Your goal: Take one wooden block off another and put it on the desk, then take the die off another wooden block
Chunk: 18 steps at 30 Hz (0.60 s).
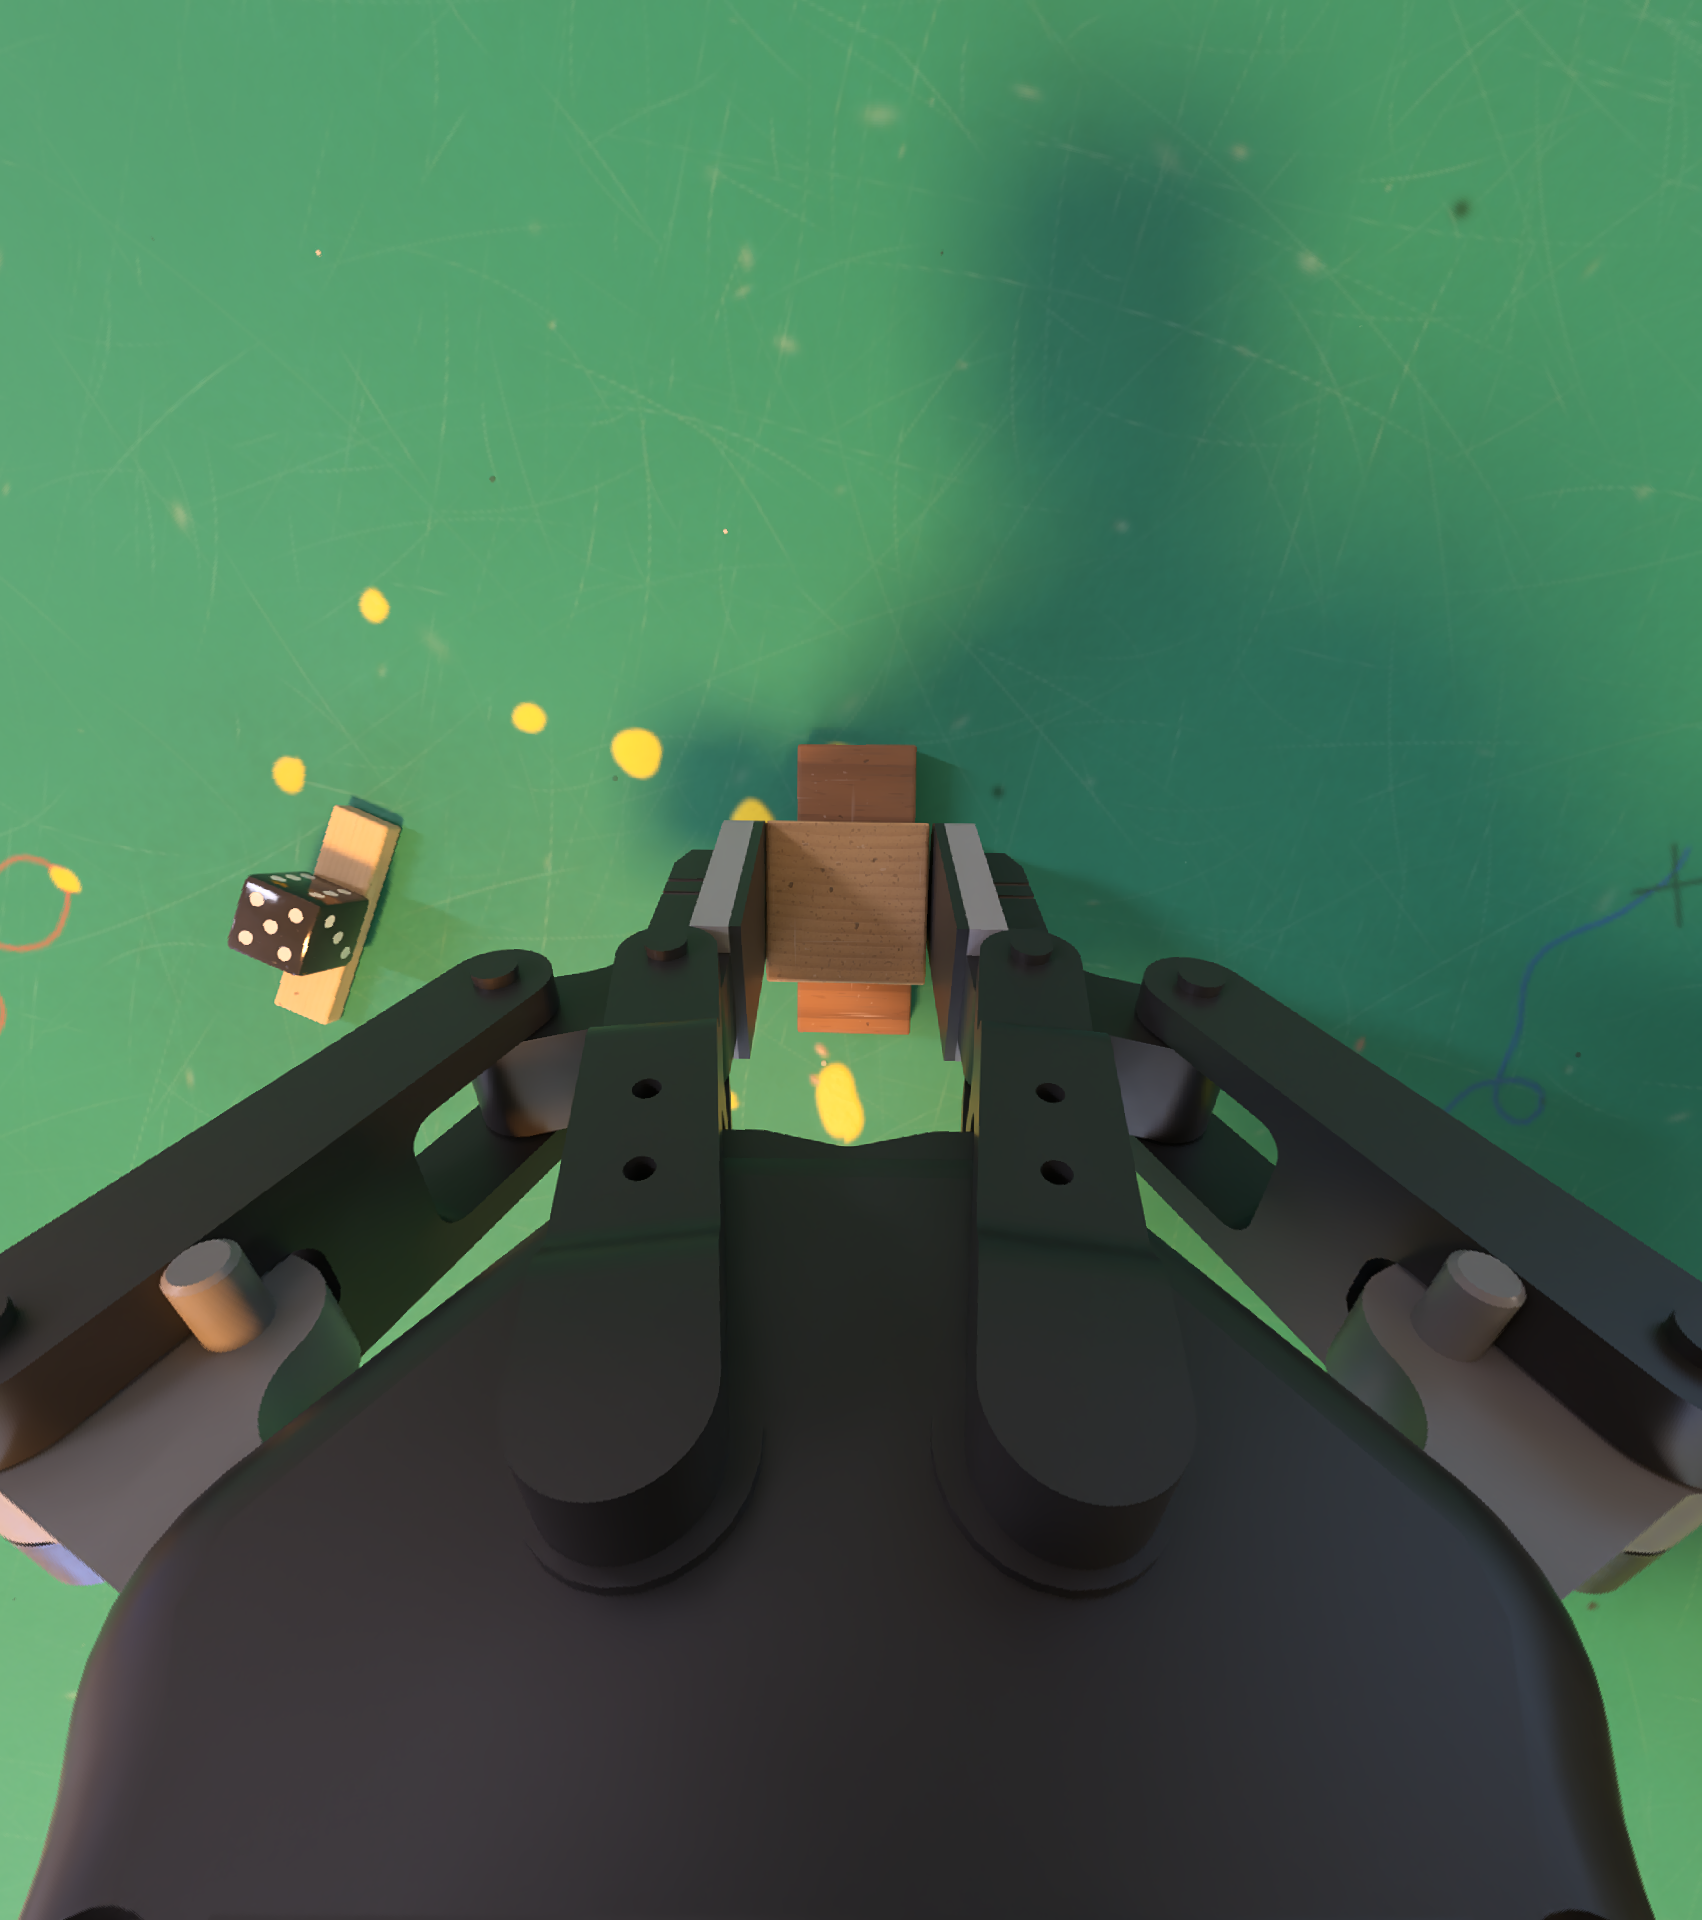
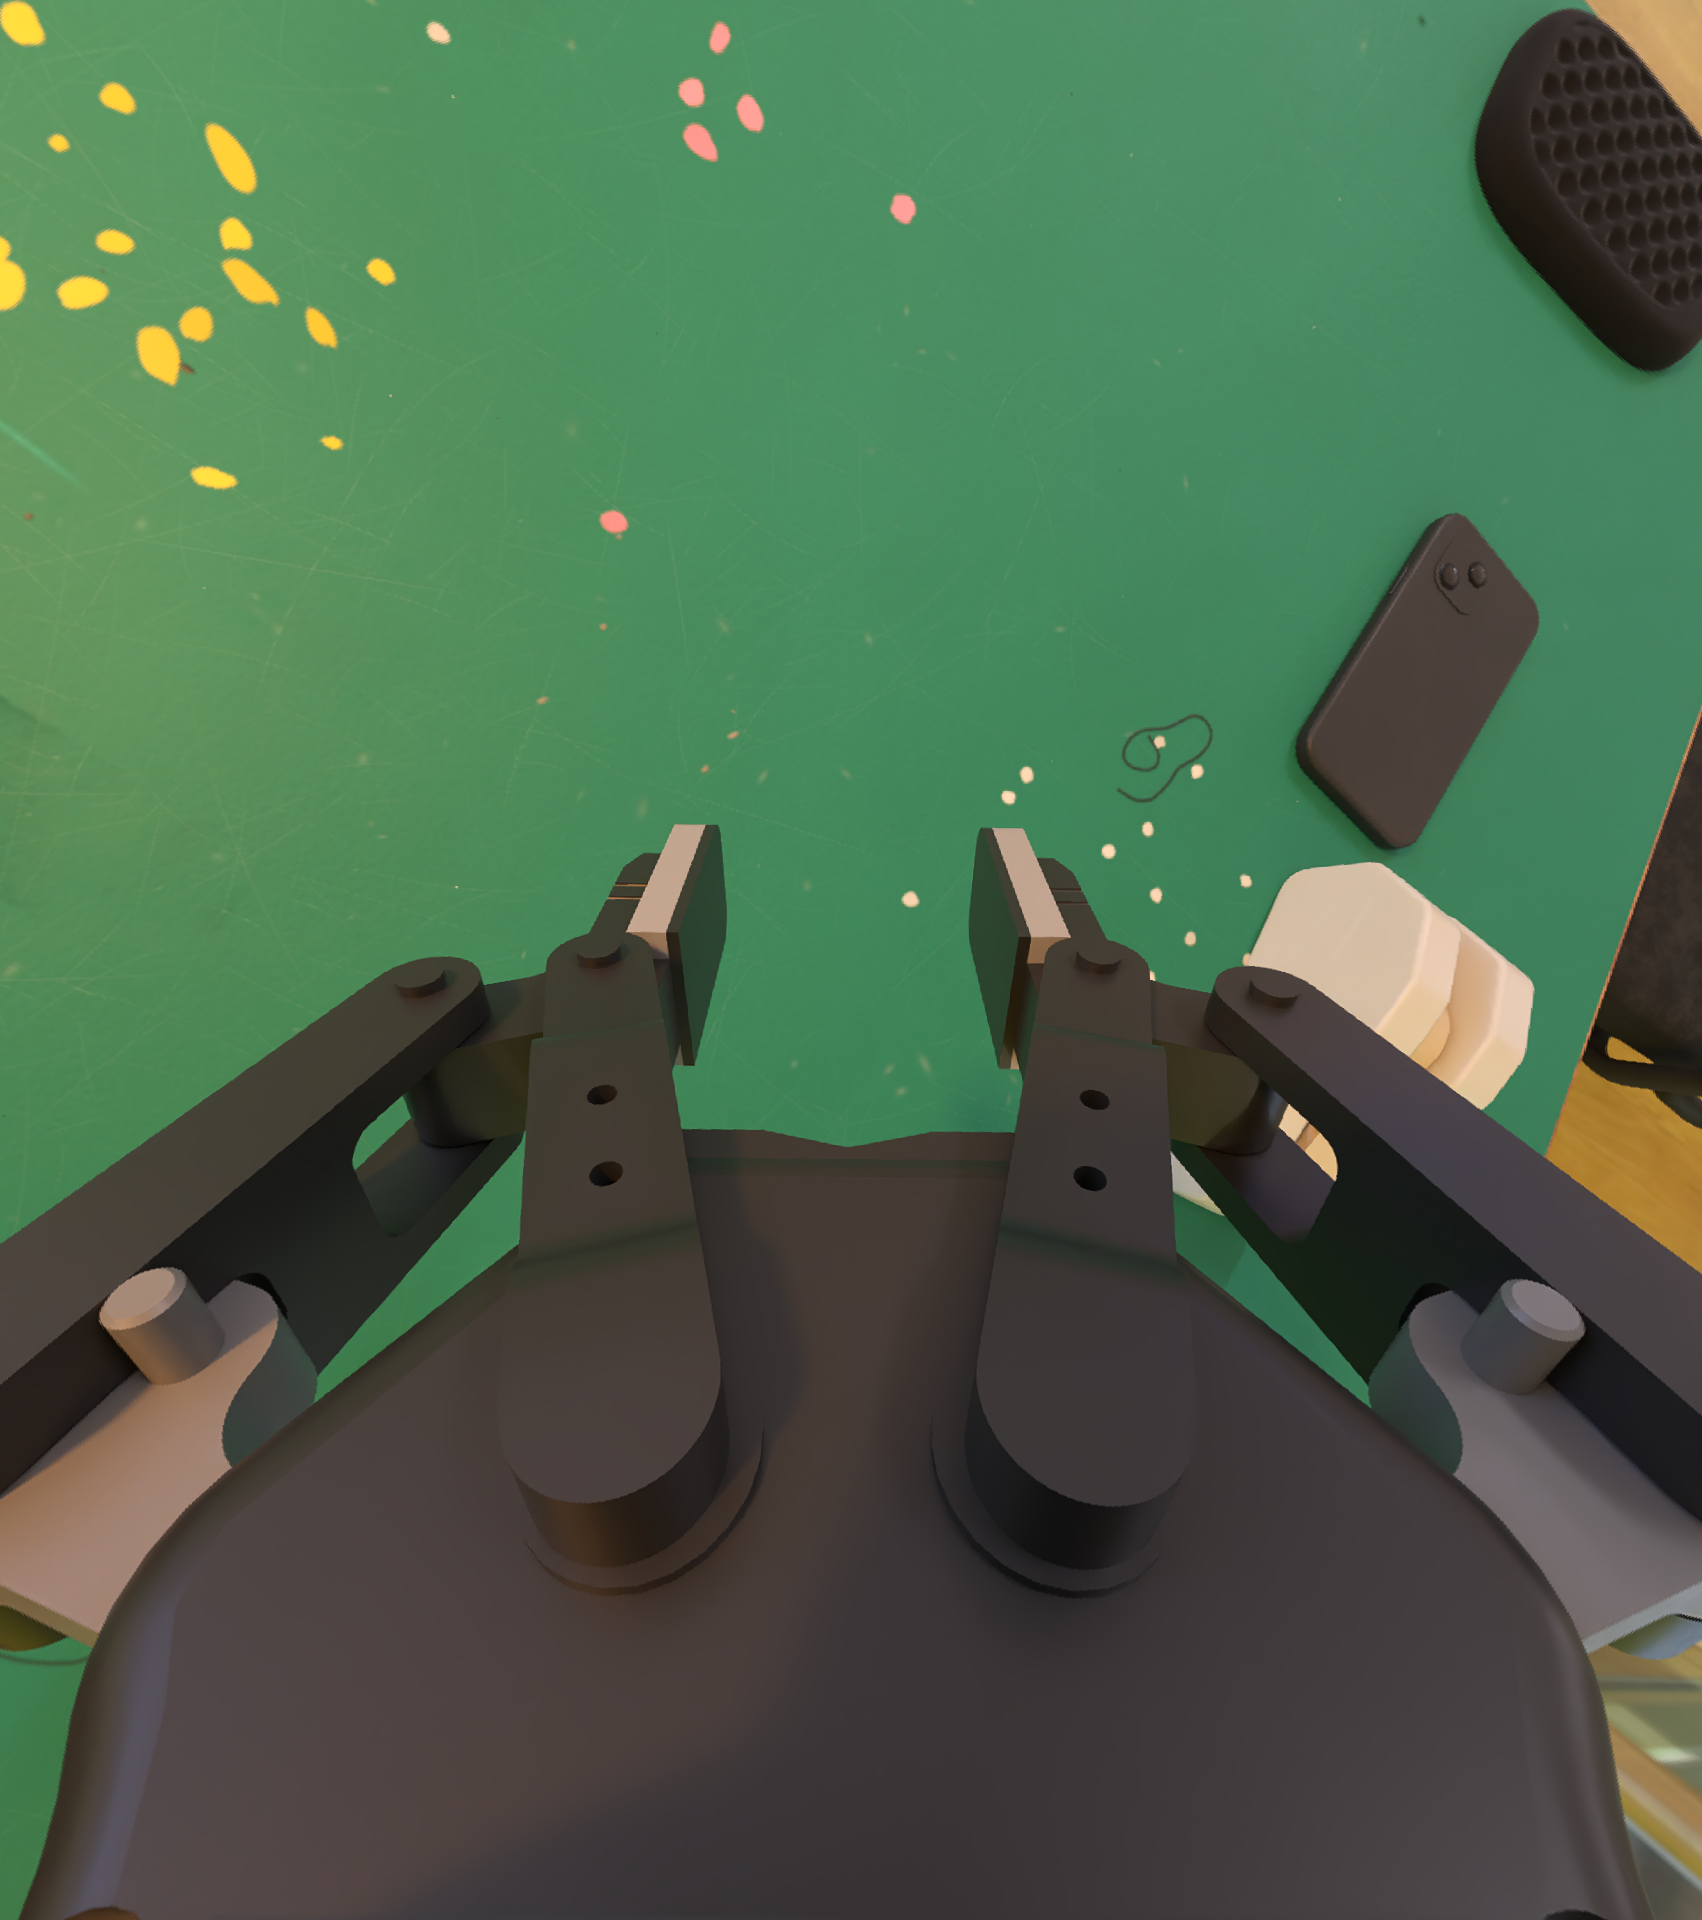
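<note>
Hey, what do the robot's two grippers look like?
Both the left gripper and the right gripper are matte dark grey with rounded bodies, hinged linkage bars, lighter grey pins and flat black-padded jaws on pale metal backing. No cables or markings show.

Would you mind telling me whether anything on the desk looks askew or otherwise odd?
The die sits skewed on its pale block, overhanging one edge. The green desk is scratched and flecked with paint spots. Otherwise nothing stands out.

bright, sharp | soft shadow on desk [image 1: 1242,416] (upper right) | wide-angle bowing
</note>
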Each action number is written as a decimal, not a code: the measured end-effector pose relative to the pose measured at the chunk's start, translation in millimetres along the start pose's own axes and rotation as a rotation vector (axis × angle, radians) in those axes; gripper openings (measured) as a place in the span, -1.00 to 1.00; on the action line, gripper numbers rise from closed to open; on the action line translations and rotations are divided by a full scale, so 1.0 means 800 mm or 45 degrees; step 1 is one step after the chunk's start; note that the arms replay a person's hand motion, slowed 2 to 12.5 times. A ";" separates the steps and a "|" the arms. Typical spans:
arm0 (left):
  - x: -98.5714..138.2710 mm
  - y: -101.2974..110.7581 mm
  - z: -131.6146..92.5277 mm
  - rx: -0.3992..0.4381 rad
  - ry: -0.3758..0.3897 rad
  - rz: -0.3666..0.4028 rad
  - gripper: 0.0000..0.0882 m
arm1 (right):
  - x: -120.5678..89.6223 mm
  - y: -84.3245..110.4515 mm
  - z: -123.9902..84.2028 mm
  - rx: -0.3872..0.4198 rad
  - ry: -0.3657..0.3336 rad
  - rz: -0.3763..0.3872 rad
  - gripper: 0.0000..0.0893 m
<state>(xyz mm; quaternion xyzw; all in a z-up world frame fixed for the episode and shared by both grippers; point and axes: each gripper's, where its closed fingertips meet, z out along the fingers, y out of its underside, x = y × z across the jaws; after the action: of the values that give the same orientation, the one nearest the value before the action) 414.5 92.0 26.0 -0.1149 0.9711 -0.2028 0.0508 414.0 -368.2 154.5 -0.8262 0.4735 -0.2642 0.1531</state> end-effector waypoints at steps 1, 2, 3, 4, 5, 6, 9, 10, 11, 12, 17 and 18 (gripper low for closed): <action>0.000 0.000 0.000 -0.001 0.001 0.001 -0.38 | 0.000 0.000 0.000 -0.001 -0.001 0.000 -0.04; 0.000 0.000 0.000 -0.002 0.001 0.003 -0.38 | 0.000 0.000 0.000 -0.002 -0.003 0.000 -0.04; 0.000 0.000 0.001 -0.005 0.001 0.006 -0.38 | -0.001 0.001 0.000 -0.003 -0.004 0.000 -0.04; 0.000 0.000 0.001 -0.010 0.001 0.009 -0.38 | -0.001 0.001 0.000 -0.004 -0.006 -0.001 -0.04; 0.000 0.000 0.001 -0.015 0.001 0.012 -0.38 | -0.001 0.001 0.000 -0.005 -0.007 -0.001 -0.04; -0.001 0.000 0.001 -0.019 0.000 0.016 -0.37 | -0.001 0.001 0.000 -0.007 -0.007 -0.002 -0.04; -0.001 0.001 0.002 -0.025 -0.008 0.031 -0.37 | -0.002 0.002 0.000 -0.010 -0.008 -0.005 -0.04; -0.001 0.001 0.002 -0.024 -0.012 0.035 -0.37 | -0.002 0.002 0.000 -0.012 -0.008 -0.005 -0.04; -0.001 0.001 0.002 -0.025 -0.015 0.038 -0.37 | -0.002 0.002 0.000 -0.013 -0.008 -0.006 -0.04; -0.001 0.001 0.002 -0.026 -0.018 0.039 -0.37 | -0.002 0.002 0.000 -0.013 -0.009 -0.007 -0.04; -0.002 0.002 0.001 -0.031 -0.032 0.039 -0.37 | -0.003 0.002 0.000 -0.014 -0.014 -0.013 -0.04; -0.003 0.002 0.001 -0.030 -0.037 0.038 -0.37 | -0.004 0.002 0.000 -0.014 -0.015 -0.014 -0.04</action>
<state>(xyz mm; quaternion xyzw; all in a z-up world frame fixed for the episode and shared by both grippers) 416.3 93.7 24.8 -0.1038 0.9743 -0.1888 0.0665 411.6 -366.4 152.7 -0.8311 0.4696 -0.2573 0.1499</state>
